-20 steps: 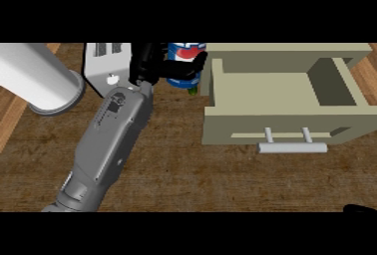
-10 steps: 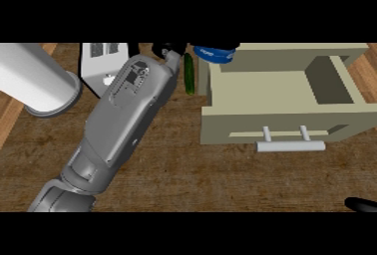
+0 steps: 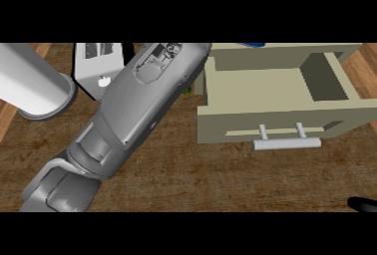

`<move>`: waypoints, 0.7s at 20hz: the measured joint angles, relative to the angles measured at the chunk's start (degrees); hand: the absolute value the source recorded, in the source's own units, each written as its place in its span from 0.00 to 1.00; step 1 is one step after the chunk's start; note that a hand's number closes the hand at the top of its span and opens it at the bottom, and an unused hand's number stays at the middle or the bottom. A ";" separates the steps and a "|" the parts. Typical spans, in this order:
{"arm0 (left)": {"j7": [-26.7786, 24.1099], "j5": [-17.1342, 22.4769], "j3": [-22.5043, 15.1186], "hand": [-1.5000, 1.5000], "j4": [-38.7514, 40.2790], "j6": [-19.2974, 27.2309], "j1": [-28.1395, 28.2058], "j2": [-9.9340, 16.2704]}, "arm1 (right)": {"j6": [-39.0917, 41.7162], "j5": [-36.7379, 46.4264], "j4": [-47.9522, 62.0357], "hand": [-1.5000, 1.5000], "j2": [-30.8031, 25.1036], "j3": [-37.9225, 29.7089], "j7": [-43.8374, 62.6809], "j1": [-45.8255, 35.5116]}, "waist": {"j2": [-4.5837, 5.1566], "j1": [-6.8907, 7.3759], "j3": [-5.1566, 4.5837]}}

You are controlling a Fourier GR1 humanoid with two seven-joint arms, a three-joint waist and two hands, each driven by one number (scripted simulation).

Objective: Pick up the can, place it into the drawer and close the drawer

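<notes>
Extending across the brown wooden counter [image 3: 221, 179], the grey left forearm [image 3: 140, 109] is hiding its hand; grip undeterminable. The blue can [image 3: 252, 45] is showing at the open beige drawer [image 3: 265, 89]'s far edge.

No readable text anywhere. The white box [image 3: 98, 69] at the top left has dark panels and a small dark mark, but nothing there can be made out as letters or numbers.
</notes>
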 measured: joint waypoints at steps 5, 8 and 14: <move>-0.72 2.32 -1.25 1.00 6.72 0.63 -5.69 -0.01 | 0.09 -0.19 0.53 0.00 -0.57 0.23 0.58 -1.15 | 0.22 -0.65 0.03; -1.63 4.23 -2.81 1.00 10.09 1.63 -7.96 0.00 | -0.18 0.08 0.83 0.00 -0.83 0.93 1.31 -2.57 | 0.49 -1.50 0.07; -4.15 7.02 -5.51 0.00 14.52 5.03 -9.71 -0.01 | -0.53 0.42 0.86 0.00 -1.64 1.36 2.53 -4.36 | 0.68 -2.32 0.09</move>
